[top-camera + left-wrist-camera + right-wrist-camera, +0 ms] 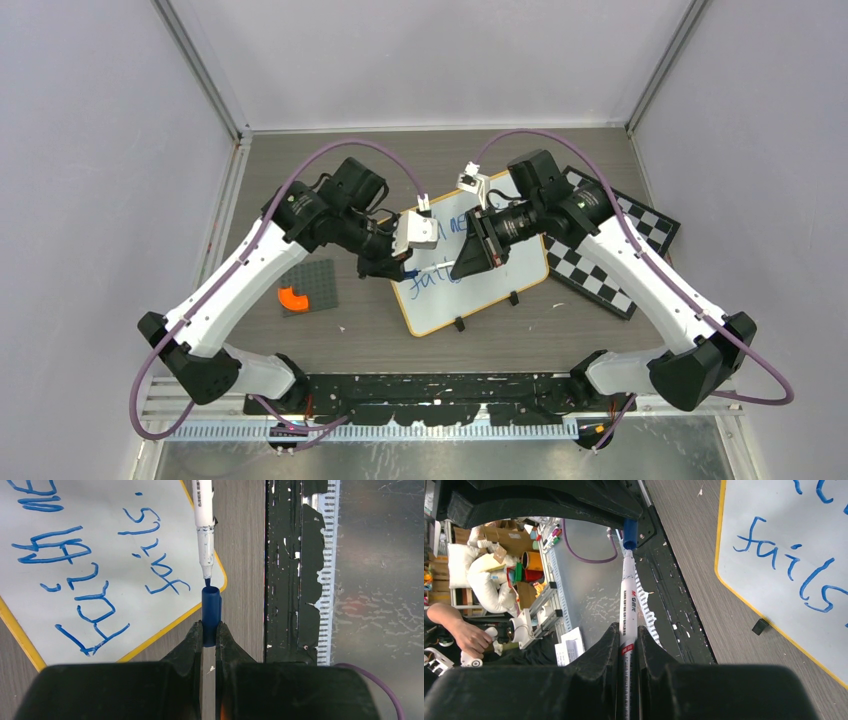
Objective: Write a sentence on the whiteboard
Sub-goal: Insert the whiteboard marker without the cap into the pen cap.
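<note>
The whiteboard point(470, 297) lies flat mid-table, yellow-framed, with blue handwriting on it point(125, 580) point(774, 530). High above its near-left part the two grippers meet tip to tip. My left gripper point(395, 270) point(209, 627) is shut on a blue marker cap point(210, 610), whose open end points away from the fingers. My right gripper point(460, 268) point(627, 630) is shut on the white marker point(629, 595) point(204, 530). The marker's blue tip sits right at the cap's mouth point(630, 532), in line with it.
A black-and-white checkered board point(610, 250) lies right of the whiteboard, partly under the right arm. A grey studded plate point(318, 280) with an orange piece point(294, 298) sits at the left. A black rail point(430, 395) runs along the near edge. The whiteboard's clip foot point(760, 626) rests on the table.
</note>
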Controlling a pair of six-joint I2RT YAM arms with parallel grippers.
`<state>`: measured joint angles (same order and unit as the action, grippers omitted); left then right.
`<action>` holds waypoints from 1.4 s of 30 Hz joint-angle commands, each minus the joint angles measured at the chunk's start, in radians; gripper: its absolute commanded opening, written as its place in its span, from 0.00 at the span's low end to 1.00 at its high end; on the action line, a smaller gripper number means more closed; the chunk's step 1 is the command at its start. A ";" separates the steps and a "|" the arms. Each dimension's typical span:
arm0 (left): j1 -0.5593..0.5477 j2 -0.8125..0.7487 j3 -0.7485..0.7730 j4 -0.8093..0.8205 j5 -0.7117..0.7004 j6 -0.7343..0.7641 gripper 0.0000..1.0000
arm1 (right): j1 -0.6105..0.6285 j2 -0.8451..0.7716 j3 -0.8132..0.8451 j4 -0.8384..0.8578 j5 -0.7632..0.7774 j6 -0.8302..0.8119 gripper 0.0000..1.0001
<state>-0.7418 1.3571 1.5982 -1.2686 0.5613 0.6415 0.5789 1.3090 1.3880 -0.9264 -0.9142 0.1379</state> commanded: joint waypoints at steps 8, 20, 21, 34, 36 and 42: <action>-0.006 -0.023 0.022 -0.023 0.045 0.009 0.00 | 0.003 -0.002 0.043 0.014 -0.011 -0.006 0.00; -0.006 -0.015 0.045 -0.002 0.045 -0.022 0.00 | 0.006 -0.001 0.031 0.016 -0.008 -0.008 0.00; -0.005 -0.015 0.047 -0.002 0.044 -0.023 0.00 | 0.007 -0.001 0.033 0.015 -0.009 -0.008 0.00; -0.005 0.004 0.059 0.016 0.032 -0.044 0.00 | 0.015 -0.004 0.038 0.010 -0.013 -0.016 0.00; -0.005 0.007 0.057 0.017 0.029 -0.048 0.00 | 0.015 -0.005 0.038 0.007 -0.014 -0.018 0.00; -0.005 -0.004 0.031 -0.003 0.001 -0.014 0.00 | 0.018 -0.014 0.039 -0.005 -0.005 -0.029 0.00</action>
<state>-0.7441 1.3647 1.6154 -1.2770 0.5755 0.6071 0.5865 1.3098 1.3968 -0.9287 -0.9100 0.1314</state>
